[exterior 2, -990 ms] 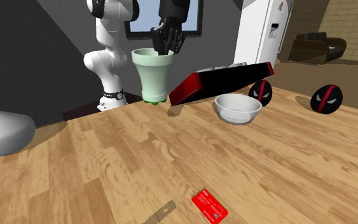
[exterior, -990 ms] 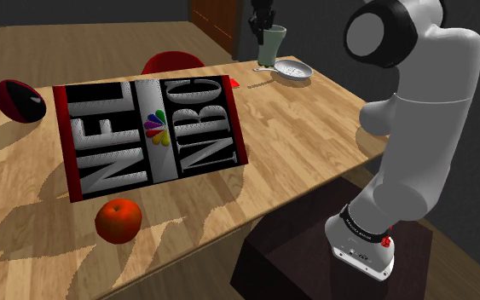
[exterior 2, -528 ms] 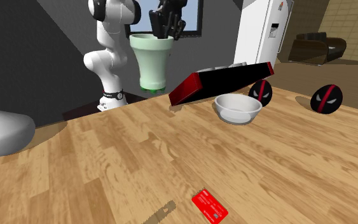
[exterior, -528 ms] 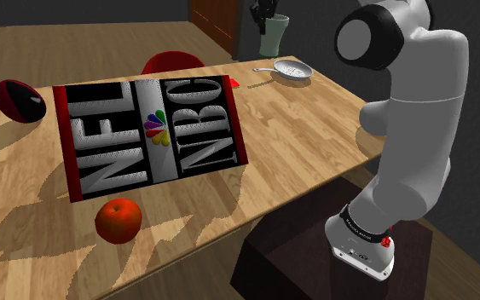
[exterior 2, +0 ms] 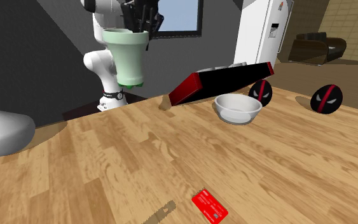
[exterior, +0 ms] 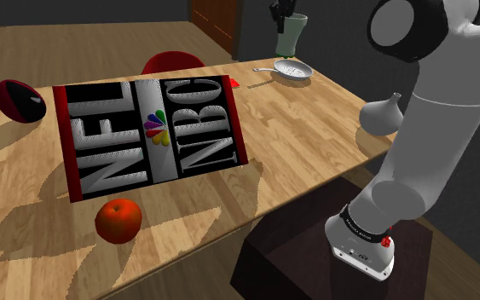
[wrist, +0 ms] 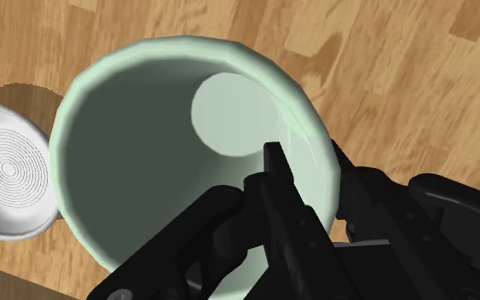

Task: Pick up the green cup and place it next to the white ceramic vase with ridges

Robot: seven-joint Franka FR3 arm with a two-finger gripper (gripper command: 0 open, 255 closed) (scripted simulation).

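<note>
The black tool (exterior 2: 139, 16) is closed on the rim of the pale green cup (exterior 2: 125, 57). In the wrist view, one finger (wrist: 276, 175) reaches down inside the cup (wrist: 144, 153). The other presses from outside, so the tool (wrist: 308, 162) pinches the cup's wall between them. The cup hangs upright with its mouth up and its long axis vertical. Its base is well clear of the wooden surface (exterior 2: 171, 165).

The white vase (exterior 2: 2, 130), squat with a narrow neck, stands at the edge of the surface. No ridges can be seen on it. Seen from the vase, the cup is up in the air and well apart, toward the second exterior view's right. In the shoulder view, the tool (exterior: 282, 10) and cup (exterior: 292, 34) are high and farther back than the vase (exterior: 383, 112). There the vase sits at the surface's edge close beside the arm.

A white bowl (exterior 2: 238, 109) rests on the surface, farther from the vase than the cup is. In the wrist view a pan (wrist: 8, 170) lies below the cup and to one side of it.

The next move likely turns on this offset. The cup has to travel sideways toward the vase and then down, staying upright. Bare wood shows on the side of the vase that faces the cup, which looks like room to set it down without touching the vase.
</note>
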